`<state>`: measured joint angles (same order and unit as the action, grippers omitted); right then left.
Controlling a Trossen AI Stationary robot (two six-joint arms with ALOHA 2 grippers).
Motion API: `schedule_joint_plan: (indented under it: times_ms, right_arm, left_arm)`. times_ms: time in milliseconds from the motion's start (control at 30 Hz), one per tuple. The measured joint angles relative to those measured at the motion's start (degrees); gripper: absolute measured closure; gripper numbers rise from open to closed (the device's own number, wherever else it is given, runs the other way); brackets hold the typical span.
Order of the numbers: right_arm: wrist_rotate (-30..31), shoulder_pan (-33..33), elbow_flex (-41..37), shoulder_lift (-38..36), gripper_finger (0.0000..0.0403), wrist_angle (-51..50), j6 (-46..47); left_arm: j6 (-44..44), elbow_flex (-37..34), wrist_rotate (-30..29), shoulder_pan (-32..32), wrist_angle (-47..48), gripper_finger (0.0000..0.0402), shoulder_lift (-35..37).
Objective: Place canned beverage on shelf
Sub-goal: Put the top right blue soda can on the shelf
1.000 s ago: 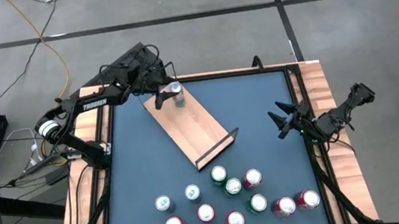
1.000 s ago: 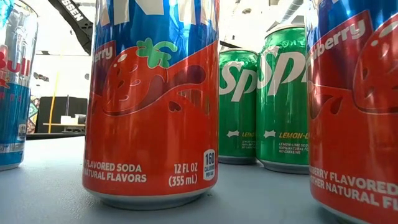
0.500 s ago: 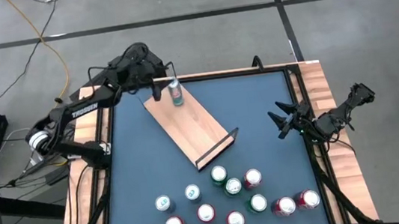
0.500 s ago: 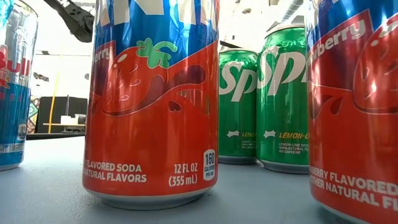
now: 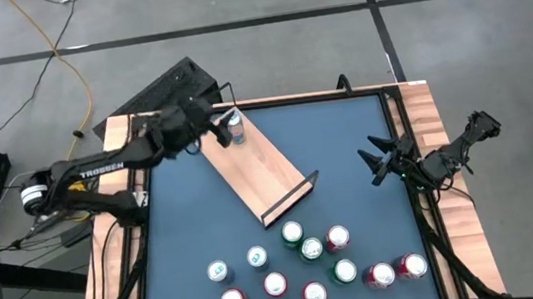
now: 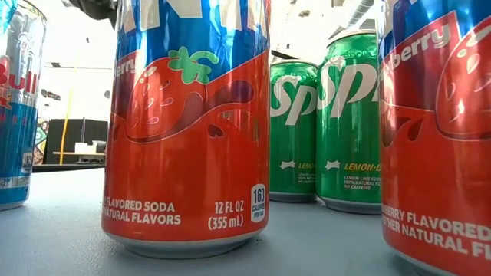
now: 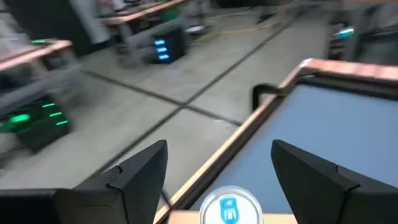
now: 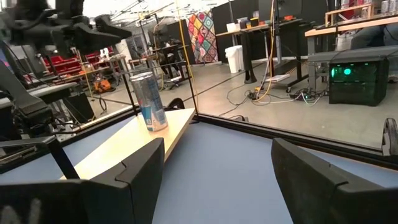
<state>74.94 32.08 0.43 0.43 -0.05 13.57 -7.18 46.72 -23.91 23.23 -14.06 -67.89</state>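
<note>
High view: both arms, the shelf and the spare cans seen from above; the other views fill in details.
Can on shelf [image 5: 235, 127]: a slim silver-and-blue can, upright at the shelf's far end, near the table's far-left corner; it appears delivered.
Shelf [image 5: 259, 170]: a light-wood board lying diagonally on the blue table [image 5: 348, 160], from the far-left corner toward the middle, with a black rail at its near end.
Left gripper [image 5: 212, 130]: just beside the can, on its left; fingers spread wide and holding nothing, with the can top showing low between them in the left wrist view.
Right gripper [image 5: 376, 160]: waiting at the table's right edge, fingers wide and empty, facing the shelf.
Spare cans [image 5: 310, 265]: a cluster of red, green and silver cans along the table's near edge, well apart from the shelf.
Step in hand (judged): releasing and clearing the can.
Good practice: draw the open fingers straight off without closing or swinging sideways, since a tall narrow can tips easily.
Risk: a finger clipping the can's side; the shelf's far end has little spare board.
</note>
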Motion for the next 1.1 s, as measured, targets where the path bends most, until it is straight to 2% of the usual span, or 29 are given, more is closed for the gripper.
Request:
schedule_joint_plan:
  times_ms: [67, 167, 300, 500, 733, 900, 1100]
  right_arm:
    - [-0.01, 0.0, 0.0, -0.01, 0.0121, -0.24, -0.02]
    - [-0.05, 0.0, 0.0, 0.0, 0.0121, -0.87, -0.03]
    - [-0.04, 0.01, 0.0, -0.01, 0.0121, -0.97, -0.05]
    - [-0.07, 0.02, 0.0, -0.02, 0.0121, -0.98, -0.05]
    - [-0.09, 0.0, 0.0, -0.02, 0.0121, -1.01, -0.05]
    - [-0.09, 0.0, 0.0, -0.02, 0.0121, -1.01, -0.03]
    - [-0.11, 0.0, 0.0, 0.0, 0.0121, -1.01, 0.02]
  left_arm:
    - [0.02, 0.01, -4.47, -2.66, -1.06, 0.0128, -0.68]
    - [2.47, 0.04, -7.85, -3.86, -0.19, 0.0128, -2.47]
    - [6.03, 0.0, -8.49, -2.94, 0.31, 0.0121, -5.12]
    - [6.17, 0.0, -8.71, -2.87, -0.57, 0.0099, -6.3]
    - [6.24, 0.0, -9.55, -2.82, -0.21, 0.0075, -11.04]
    - [6.74, 0.0, -10.85, -2.84, -0.28, 0.0069, -14.41]
    - [7.52, 0.0, -11.39, -2.8, -1.02, 0.0069, -15.2]
